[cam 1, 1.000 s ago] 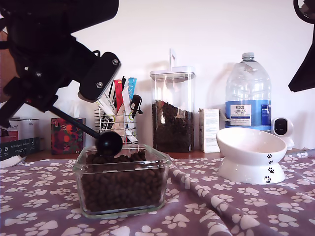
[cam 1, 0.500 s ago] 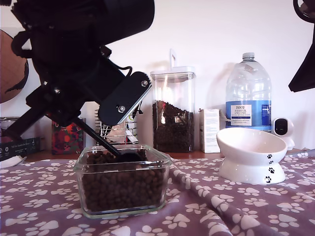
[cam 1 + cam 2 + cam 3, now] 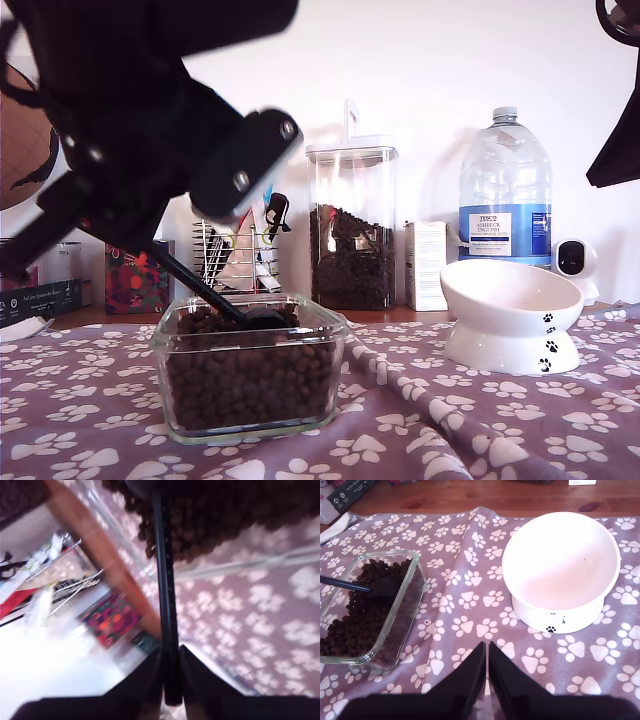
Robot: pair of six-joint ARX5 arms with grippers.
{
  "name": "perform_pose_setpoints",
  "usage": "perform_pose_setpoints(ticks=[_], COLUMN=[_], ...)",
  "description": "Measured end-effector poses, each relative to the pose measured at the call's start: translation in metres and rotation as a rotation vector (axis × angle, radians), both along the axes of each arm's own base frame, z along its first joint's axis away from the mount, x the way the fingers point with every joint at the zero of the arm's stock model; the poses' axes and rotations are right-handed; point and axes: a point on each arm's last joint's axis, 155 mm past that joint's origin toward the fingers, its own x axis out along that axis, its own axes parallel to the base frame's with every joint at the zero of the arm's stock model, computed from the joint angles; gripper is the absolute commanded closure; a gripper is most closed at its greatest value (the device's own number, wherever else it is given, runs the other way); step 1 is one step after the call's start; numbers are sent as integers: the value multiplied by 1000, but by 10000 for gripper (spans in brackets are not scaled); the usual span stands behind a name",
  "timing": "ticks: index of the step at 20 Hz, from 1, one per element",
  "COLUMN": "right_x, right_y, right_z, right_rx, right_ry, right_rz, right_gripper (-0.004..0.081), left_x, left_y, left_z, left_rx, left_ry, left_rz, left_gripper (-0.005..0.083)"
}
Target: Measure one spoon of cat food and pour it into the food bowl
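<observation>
My first claw [image 3: 169,652] is clamped on the end of the spoon [image 3: 205,288] handle. The spoon's cup is sunk in the cat food [image 3: 250,375] inside the glass dish [image 3: 158,350], on the exterior view's left. The food bowl [image 3: 510,300] stands apart, on the exterior view's right. My second claw [image 3: 487,655], tips together, hangs over the cloth [image 3: 465,605] between dish and bowl.

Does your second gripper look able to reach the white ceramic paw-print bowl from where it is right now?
Probably yes. My second gripper hangs shut over the purple paw-print cloth, and the white ceramic tilted bowl stands close by with nothing between them. The square clear glass dish sits well aside.
</observation>
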Motion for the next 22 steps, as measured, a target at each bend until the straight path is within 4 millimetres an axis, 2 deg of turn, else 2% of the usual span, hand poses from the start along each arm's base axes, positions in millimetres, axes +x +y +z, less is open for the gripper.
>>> perform_pose_setpoints(ticks=[4, 11, 16, 22], right_x=[0, -1, -2, -4], right_y=[0, 0, -1, 1], right_z=[0, -2, -4, -5], right_rx=[0, -4, -6, -2], right_ry=[1, 10, 16, 28], right_rz=[0, 0, 0, 12], right_gripper=[780, 780, 779, 780], left_x=[-25, -44, -50, -45], left_y=[3, -1, 2, 12], left_z=[-7, -20, -28, -31], left_rx=[-47, -209, -329, -422], left_ry=[134, 252, 320, 342], left_rz=[-35, 51, 160, 276], left_gripper=[797, 797, 797, 797])
